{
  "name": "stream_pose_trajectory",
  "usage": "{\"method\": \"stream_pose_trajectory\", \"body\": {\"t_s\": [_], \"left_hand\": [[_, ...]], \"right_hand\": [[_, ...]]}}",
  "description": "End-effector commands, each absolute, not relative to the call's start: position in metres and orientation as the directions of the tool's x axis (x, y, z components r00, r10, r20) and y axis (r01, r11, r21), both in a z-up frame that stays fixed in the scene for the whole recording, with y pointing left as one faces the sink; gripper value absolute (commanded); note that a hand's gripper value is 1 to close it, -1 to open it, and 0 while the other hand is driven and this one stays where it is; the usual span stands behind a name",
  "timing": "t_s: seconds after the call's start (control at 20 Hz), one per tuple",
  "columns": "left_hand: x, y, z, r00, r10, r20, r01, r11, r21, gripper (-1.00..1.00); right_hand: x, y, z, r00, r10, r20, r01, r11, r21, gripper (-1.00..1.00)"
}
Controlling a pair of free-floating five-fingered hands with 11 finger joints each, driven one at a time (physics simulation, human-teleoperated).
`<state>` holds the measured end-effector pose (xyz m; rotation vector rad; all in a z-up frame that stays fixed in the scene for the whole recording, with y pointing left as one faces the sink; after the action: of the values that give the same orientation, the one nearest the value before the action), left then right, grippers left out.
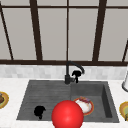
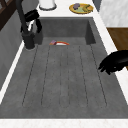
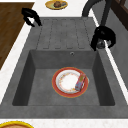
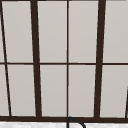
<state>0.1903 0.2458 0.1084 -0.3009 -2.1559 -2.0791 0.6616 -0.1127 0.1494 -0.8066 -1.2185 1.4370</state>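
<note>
My right hand hovers at the base of the black faucet, fingers and thumb hanging down in a loose arch on either side of the faucet's foot, not clamped on it. That same right hand sits above the sink's back rim. My left hand floats over the drainboard's front edge, fingers relaxed and holding nothing; it shows again as the left hand. A red-rimmed white plate lies in the basin with a small packet on it.
A large red ball stands before the sink's front edge, partly covering the plate. The grey sink has a ribbed drainboard at left and its basin at right. Yellow plates of food lie on the counter. A white container stands at back right.
</note>
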Motion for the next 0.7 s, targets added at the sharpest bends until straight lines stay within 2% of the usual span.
{"method": "stream_pose_trajectory", "body": {"t_s": [0.0,0.2,0.45,0.65], "left_hand": [[0.190,0.246,0.108,-0.971,0.052,0.231,0.233,0.030,0.972,0.00],[0.190,0.246,0.108,-0.971,0.052,0.231,0.233,0.030,0.972,0.00],[0.190,0.246,0.108,-0.971,0.052,0.231,0.233,0.030,0.972,0.00],[0.190,0.246,0.108,-0.971,0.052,0.231,0.233,0.030,0.972,0.00]], "right_hand": [[0.650,-0.139,0.168,-0.237,0.962,0.133,-0.260,0.069,-0.963,-1.00],[0.638,-0.156,0.155,-0.263,0.951,0.163,-0.285,0.085,-0.955,-1.00],[0.599,-0.176,0.139,-0.250,0.959,0.133,-0.176,0.090,-0.980,-1.00],[0.569,-0.183,0.138,-0.242,0.960,0.141,-0.172,0.101,-0.980,-1.00]]}}
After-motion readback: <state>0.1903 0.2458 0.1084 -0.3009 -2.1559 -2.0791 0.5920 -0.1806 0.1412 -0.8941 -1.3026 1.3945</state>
